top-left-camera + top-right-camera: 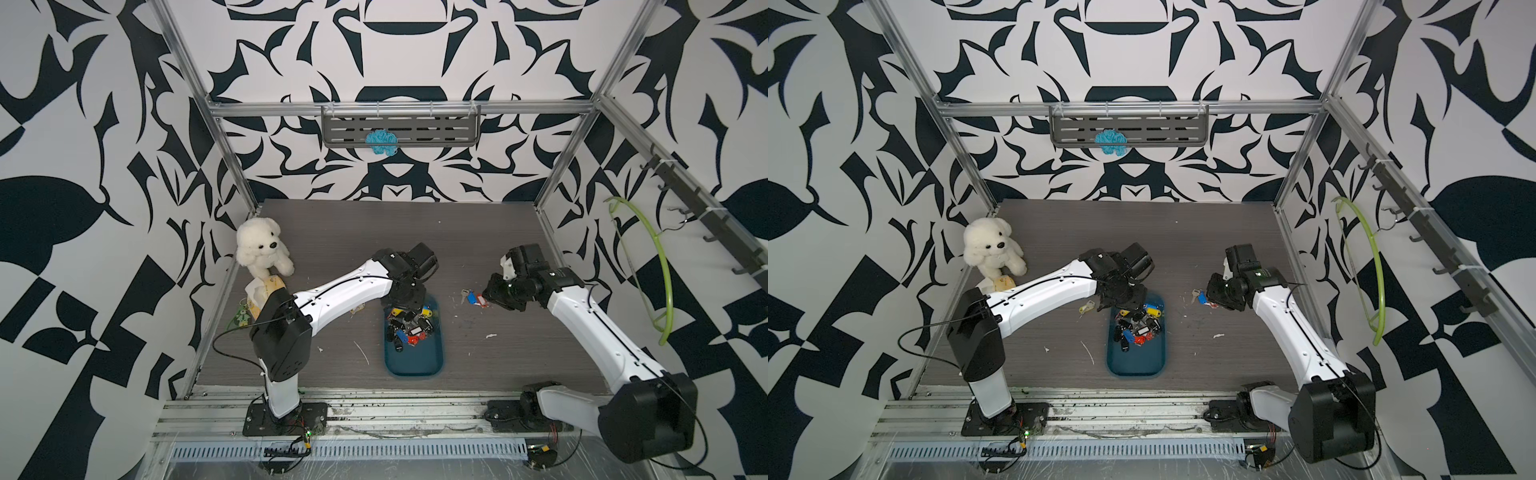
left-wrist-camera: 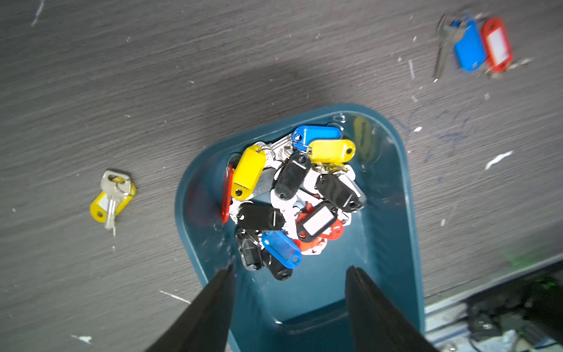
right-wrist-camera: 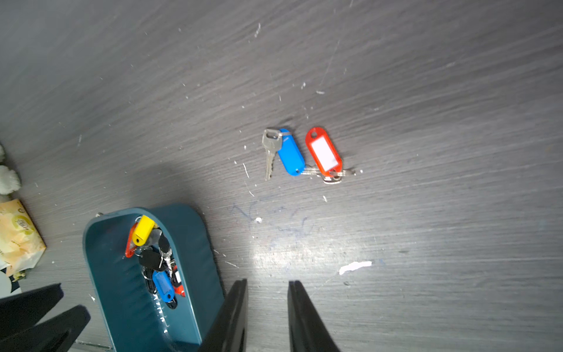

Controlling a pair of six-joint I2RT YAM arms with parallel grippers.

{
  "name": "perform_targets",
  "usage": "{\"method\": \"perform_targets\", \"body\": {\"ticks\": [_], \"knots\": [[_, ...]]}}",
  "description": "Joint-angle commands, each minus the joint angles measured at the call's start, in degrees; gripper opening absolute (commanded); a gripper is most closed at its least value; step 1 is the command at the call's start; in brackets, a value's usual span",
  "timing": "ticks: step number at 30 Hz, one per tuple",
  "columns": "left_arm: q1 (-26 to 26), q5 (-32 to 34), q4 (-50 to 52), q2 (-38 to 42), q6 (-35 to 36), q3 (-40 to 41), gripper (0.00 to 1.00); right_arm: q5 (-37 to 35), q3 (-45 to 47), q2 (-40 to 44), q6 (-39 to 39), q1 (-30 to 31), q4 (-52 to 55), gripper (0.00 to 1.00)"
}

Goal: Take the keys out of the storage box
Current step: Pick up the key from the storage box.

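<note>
I'm looking into a cell walled in bold black-and-white pattern and framed in aluminium rail. The floor is a dark grey wood-grain table [image 1: 374, 232] flecked with white scraps. At upper centre in both top views a grey slotted shelf [image 1: 436, 129] carries a tuft of blue yarn [image 1: 380, 141]. A white plush bear [image 1: 262, 249] sits at centre left above a tissue pack [image 1: 259, 291] whose print I can't read, and a green hanger [image 1: 667, 270] hangs at the right.

The storage box [image 1: 415, 365] lies at lower centre, its far half heaped with the keys [image 2: 292, 195], tagged yellow, blue, black and red. One black-framed tag shows a blank white insert. Three more keys lie out on the table: a blue-and-red-tagged pair [image 3: 304, 155] right of the box and a yellow-tagged key [image 2: 112, 198] left of it.

The left gripper [image 2: 291, 269] hangs over the box, jaws well apart and empty. The right gripper [image 3: 268, 282] hovers above bare table near the pair, jaws narrowly apart, gripping nothing.
</note>
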State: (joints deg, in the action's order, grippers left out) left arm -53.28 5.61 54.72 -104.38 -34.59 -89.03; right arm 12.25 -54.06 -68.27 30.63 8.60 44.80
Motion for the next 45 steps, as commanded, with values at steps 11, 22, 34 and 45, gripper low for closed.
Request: {"method": "perform_targets", "body": {"ticks": [11,22,34,45], "knots": [[-0.2,-5.0,1.4,-6.3,4.4,0.7,0.60,1.2,1.2,0.9,0.9,-0.2,0.6,0.28],[-0.2,-7.4,0.8,-9.8,5.3,1.2,0.49,1.5,1.9,0.3,1.2,-0.2,0.0,0.28],[-0.2,-7.7,1.0,-13.0,4.8,0.7,0.45,1.7,1.8,0.2,1.2,-0.2,-0.1,0.28],[-0.2,-7.6,1.2,-15.1,4.4,-0.6,0.39,1.7,1.9,0.3,1.0,-0.2,0.0,0.27]]}}
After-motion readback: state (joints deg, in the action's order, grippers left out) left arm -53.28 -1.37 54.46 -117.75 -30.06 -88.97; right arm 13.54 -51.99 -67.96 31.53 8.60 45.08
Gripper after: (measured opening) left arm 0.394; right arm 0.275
